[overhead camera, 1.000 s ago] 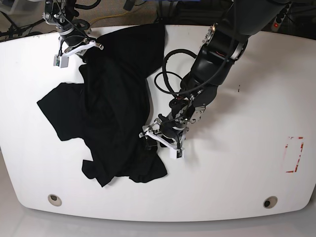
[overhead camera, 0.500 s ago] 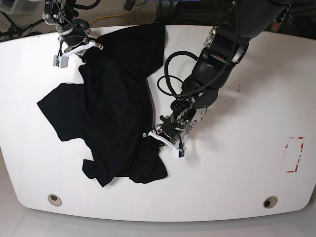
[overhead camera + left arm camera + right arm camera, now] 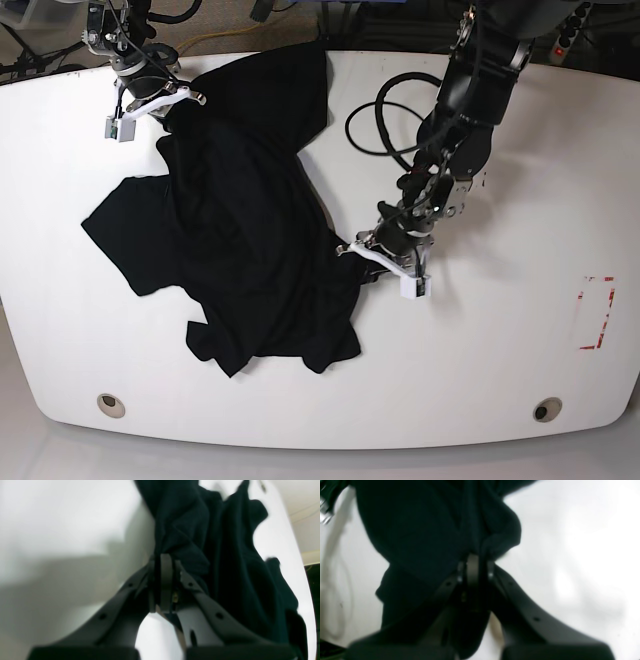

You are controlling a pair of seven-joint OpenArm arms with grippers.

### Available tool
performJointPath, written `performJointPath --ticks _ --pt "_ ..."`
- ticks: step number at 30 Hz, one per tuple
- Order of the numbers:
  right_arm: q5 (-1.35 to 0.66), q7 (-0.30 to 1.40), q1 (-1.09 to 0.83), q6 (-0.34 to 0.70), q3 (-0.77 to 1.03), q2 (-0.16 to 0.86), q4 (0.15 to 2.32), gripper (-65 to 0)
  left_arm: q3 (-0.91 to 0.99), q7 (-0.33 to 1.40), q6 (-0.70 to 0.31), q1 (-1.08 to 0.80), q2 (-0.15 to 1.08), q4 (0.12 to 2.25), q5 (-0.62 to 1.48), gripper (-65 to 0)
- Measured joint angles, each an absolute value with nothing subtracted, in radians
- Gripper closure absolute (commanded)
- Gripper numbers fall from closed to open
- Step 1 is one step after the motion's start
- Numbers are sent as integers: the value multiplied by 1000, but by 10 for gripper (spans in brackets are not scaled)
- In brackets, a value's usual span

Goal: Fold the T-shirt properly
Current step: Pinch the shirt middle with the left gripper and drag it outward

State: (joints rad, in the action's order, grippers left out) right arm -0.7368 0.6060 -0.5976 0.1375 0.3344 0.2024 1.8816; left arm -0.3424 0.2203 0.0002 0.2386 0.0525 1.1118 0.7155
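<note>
Both end effectors pinch the crumpled black T-shirt [image 3: 240,240] on the white desk [image 3: 520,350]: left end effector [image 3: 372,256] at its edge, right end effector [image 3: 165,100] at the far corner.

A white table [image 3: 520,350] with rounded corners is filling the frame, two round holes [image 3: 111,404] showing near its front edge, red markings [image 3: 596,313] at right, cables [image 3: 220,38] trailing behind it.
</note>
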Motion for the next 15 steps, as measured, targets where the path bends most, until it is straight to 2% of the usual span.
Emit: performJointPath --ticks 4,9,15 --pt "-737 606 -598 138 334 202 1882 0 -305 280 5 184 83 1181 708 0" --pt "-737 607 -598 138 334 203 1882 0 -291 320 -1 95 141 1370 712 0" --pt "-738 606 -598 138 334 205 1881 0 -215 365 3 -60 254 1530 714 0"
